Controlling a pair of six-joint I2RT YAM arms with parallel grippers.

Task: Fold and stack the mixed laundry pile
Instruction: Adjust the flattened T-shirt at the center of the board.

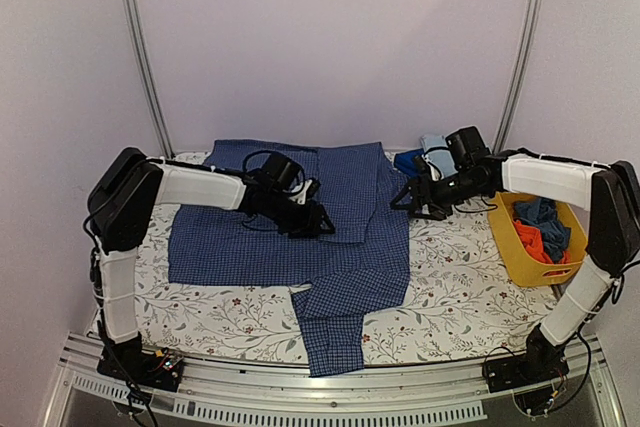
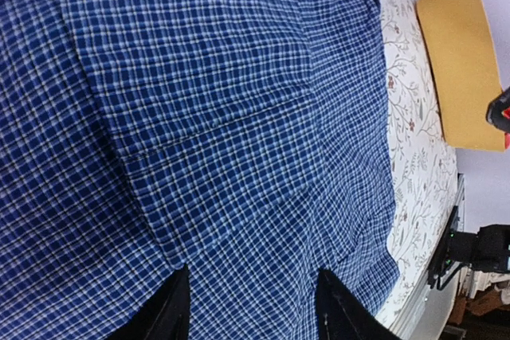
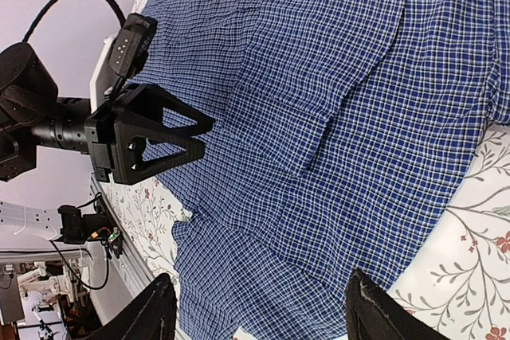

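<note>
A blue small-check shirt (image 1: 250, 237) (image 2: 199, 117) (image 3: 343, 77) lies spread across the table, and one sleeve (image 1: 330, 337) hangs over the front edge. My left gripper (image 1: 318, 225) (image 2: 253, 308) is low over the shirt's middle near a folded flap; its jaws stand apart with flat cloth between the fingertips (image 2: 171, 308). My right gripper (image 1: 405, 197) (image 3: 263, 316) hovers open at the shirt's right edge, holding nothing. Dark navy cloth (image 1: 535, 212) and a red-orange piece (image 1: 540, 245) lie in the basket.
The yellow plastic basket (image 1: 515, 257) (image 2: 458, 69) stands at the right on the floral table cover (image 1: 230, 312). A light blue cloth (image 1: 432, 144) and a dark blue one (image 1: 407, 160) lie at the back. My left gripper (image 3: 159, 137) also shows in the right wrist view.
</note>
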